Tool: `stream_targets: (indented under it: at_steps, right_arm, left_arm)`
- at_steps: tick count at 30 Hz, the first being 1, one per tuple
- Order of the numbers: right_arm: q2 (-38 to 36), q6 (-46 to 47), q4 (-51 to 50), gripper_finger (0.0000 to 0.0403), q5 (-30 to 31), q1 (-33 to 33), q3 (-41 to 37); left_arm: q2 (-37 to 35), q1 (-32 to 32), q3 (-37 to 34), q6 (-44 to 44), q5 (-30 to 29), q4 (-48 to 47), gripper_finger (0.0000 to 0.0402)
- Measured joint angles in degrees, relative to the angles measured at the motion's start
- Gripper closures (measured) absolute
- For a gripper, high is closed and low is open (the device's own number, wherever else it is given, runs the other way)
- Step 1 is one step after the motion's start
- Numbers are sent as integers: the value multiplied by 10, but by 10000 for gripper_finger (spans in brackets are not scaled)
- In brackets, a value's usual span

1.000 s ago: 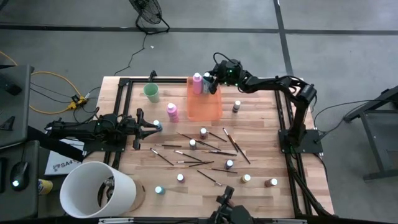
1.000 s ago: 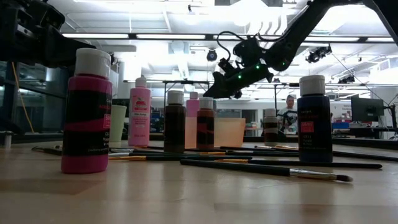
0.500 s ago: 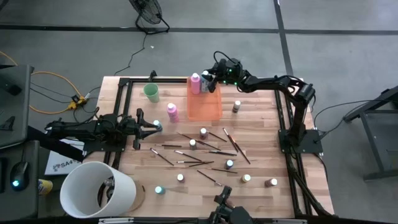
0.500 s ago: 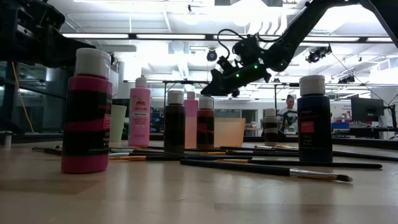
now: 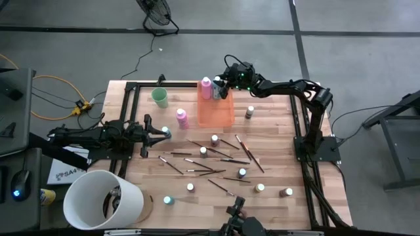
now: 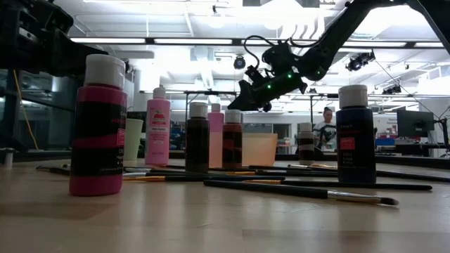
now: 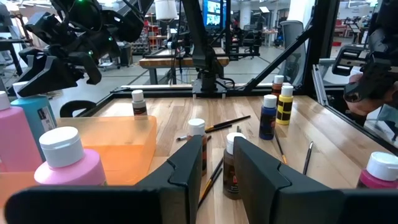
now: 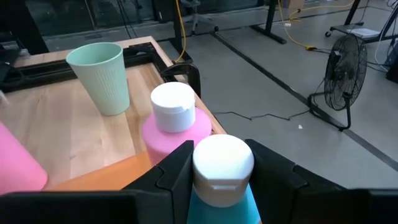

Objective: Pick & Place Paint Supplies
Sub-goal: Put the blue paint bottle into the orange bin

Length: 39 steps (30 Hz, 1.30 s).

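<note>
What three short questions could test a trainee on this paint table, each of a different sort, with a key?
1. True or false: the green cup stands inside the orange tray.
2. The right claw is at the cap of which bottle? A, a pink bottle. B, the teal bottle. C, a small dark bottle.
3. Fill in: not far from the waiting left claw, the brushes lie loose on the ____.

Key: 1 false, the cup stands beside the tray. 2 B. 3 table.
</note>
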Motion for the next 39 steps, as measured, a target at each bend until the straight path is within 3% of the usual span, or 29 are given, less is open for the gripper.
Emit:
stream_targets:
  at_steps: [9, 17, 21, 33, 39]
  right_arm:
    - [0, 6, 1, 265, 0, 0, 0]
    - [-2, 6, 1, 206, 1, 0, 0]
    - [-10, 7, -2, 178, 8, 0, 0]
    - [-98, -15, -102, 121, 36, 7, 0]
    - [-161, -18, -171, 118, 35, 17, 0]
  left_arm:
    - [0, 0, 0, 0, -11, 0, 314]
    - [0, 0, 0, 0, -14, 0, 314]
    - [0, 0, 9, 0, -57, -4, 307]
    - [15, 0, 15, 0, -170, -4, 167]
    - [67, 0, 15, 0, -211, 12, 149]
